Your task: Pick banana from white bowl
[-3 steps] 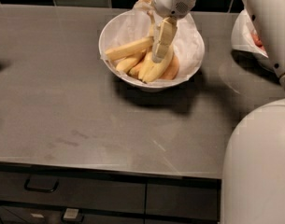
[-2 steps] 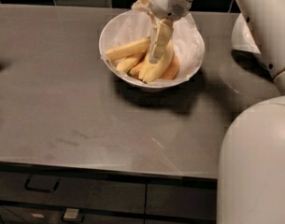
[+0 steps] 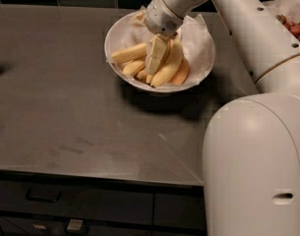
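Plainly see the banana (image 3: 170, 63) lying in the white bowl (image 3: 115, 33), right of the bowl's middle, slanted from a low tip near the front rim up toward the back. Rests on crinkled white paper (image 3: 201, 31) lining the bowl. Lies beside shorter fruit on its left: a pale short banana (image 3: 129, 53) pointing left, a stubby banana (image 3: 134, 68) below that. Has an orange piece (image 3: 182, 73) just beside it on the right. Find the gripper (image 3: 157, 55) reaching down into the bowl from above, just left of the banana and close beside it, among the fruit. Is spread wide open, not pressed together or pinching anything. Follow the white arm (image 3: 238, 28) up and right from there to the robot's bulky white body (image 3: 253, 166) in the right foreground. Note the bowl sitting toward the back of a grey bench (image 3: 66, 107), with dark drawers (image 3: 41, 195) under the front edge. Glimpse a second bowl (image 3: 293, 27) holding red pieces at the top right corner, well apart from the white bowl.
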